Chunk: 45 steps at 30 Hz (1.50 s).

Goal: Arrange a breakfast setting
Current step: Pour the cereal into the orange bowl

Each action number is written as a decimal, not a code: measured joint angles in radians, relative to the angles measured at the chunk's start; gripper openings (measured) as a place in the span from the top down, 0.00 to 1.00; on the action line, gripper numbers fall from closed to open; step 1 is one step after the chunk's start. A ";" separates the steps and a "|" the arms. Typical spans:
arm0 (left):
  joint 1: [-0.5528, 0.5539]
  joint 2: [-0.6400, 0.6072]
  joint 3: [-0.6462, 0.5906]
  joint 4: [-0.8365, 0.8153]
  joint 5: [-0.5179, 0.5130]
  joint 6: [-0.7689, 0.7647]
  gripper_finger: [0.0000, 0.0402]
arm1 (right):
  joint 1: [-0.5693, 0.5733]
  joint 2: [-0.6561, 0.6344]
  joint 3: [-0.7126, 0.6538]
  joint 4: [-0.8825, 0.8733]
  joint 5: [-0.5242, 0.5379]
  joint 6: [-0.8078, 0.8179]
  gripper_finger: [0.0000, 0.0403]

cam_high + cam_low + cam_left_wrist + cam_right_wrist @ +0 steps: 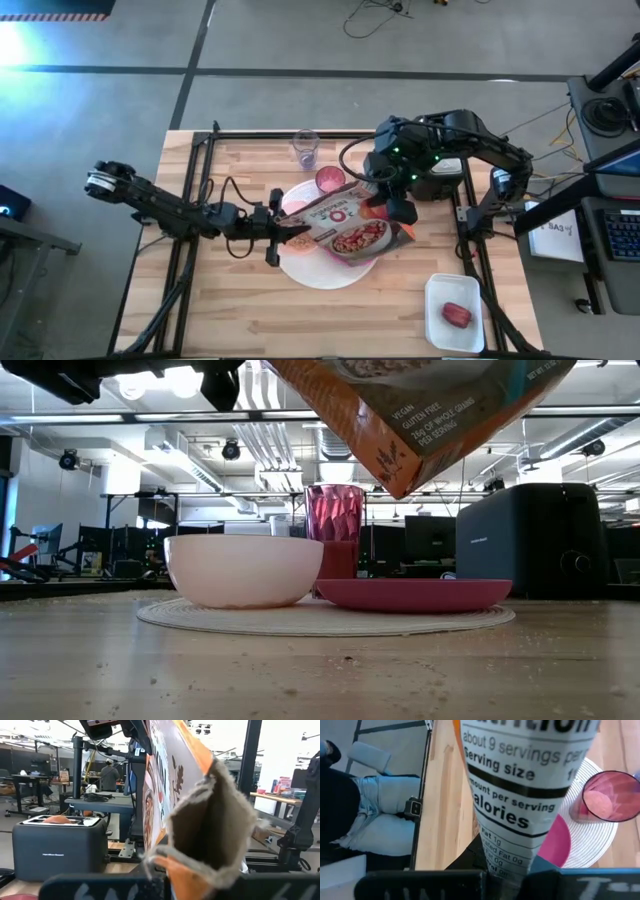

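Observation:
A cereal box [340,222] hangs tilted over the large white placemat [322,272], between both grippers. My left gripper [290,235] is shut on its torn-open end, my right gripper [402,212] on its closed end. In the low view the pale pink bowl [245,570] and the magenta plate [415,595] rest on the white placemat [200,618], below the box [420,410]. The pink cup [330,180] stands at the placemat's far edge. The small red food [457,316] lies in a white tray. A brown bun [57,819] sits in the toaster's slot. The spoon is out of view. My left gripper holds the box by its torn-open end [175,870], coming level from the table's left side. The fingers are hidden behind the flaps and the gripper's own body. The box is lifted clear, with its open mouth [210,830] facing my left wrist. My right gripper holds the box's closed end at the narrow nutrition panel [502,862], coming from the table's right side. The box runs away from the fingers along their line. It is clear of the dishes, tilted, with its low corner [395,485] above the magenta plate.
A clear tumbler [305,148] stands at the far edge. The black toaster [440,178] stands at the far right, under my right arm. The white tray [436,290] lies at the near right corner. Bare wood lies at the near left.

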 joint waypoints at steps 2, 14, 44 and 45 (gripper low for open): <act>-0.001 0.001 0.007 -0.006 0.003 0.005 1.00 | 0.002 0.001 -0.004 0.000 -0.002 -0.022 0.98; -0.002 -0.001 0.010 -0.045 0.006 0.011 1.00 | 0.002 0.034 -0.007 -0.003 0.050 0.072 0.84; -0.042 -0.605 0.017 -0.832 -0.075 -0.228 1.00 | -0.042 -0.091 0.004 0.000 0.247 0.036 0.51; -0.043 -0.626 0.026 -0.887 -0.101 -0.236 1.00 | -0.042 -0.097 0.004 0.000 0.274 0.036 0.51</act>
